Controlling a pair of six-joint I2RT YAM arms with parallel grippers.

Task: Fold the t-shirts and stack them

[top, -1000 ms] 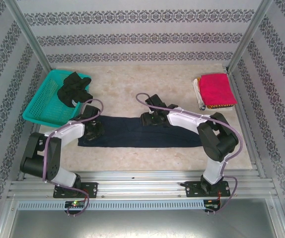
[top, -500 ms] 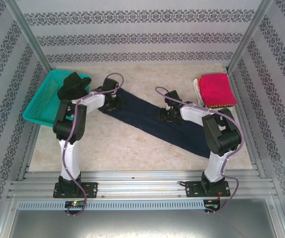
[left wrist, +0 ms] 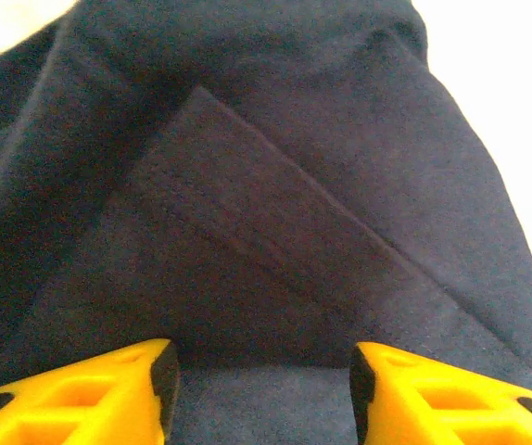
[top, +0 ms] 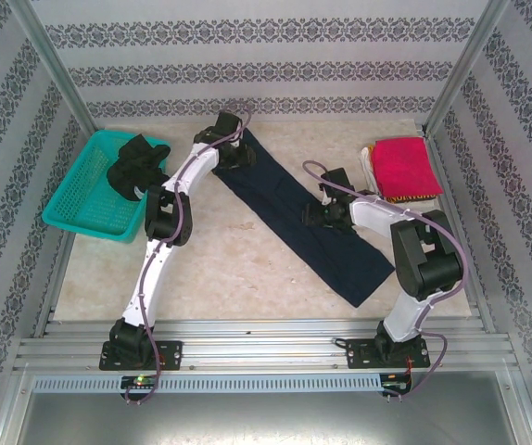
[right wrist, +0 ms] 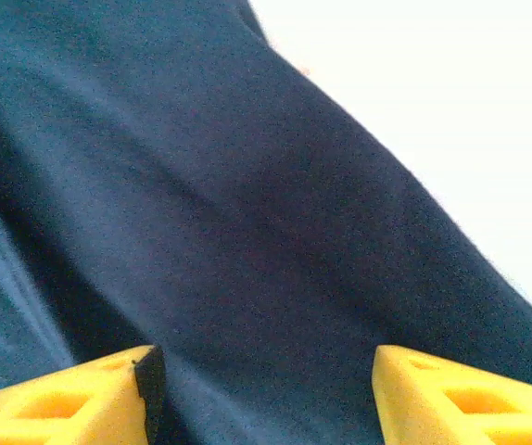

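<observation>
Stretching diagonally from the far middle of the bench toward its near right corner, the folded navy t-shirt lies under the left fingers at its far end and the right fingers mid-length, both pairs spread and pinching nothing, while the teal basket by the left edge holds the black t-shirt.

The navy t-shirt covers most of the view, its cloth lying in soft folds, with a lighter crease along the lower left. Its edge slants from the top middle down to the right side, and the pale table lies bare beyond it. At the bottom, the right gripper shows 2 yellow fingers set well apart, with dark cloth between them, unpinched.
</observation>
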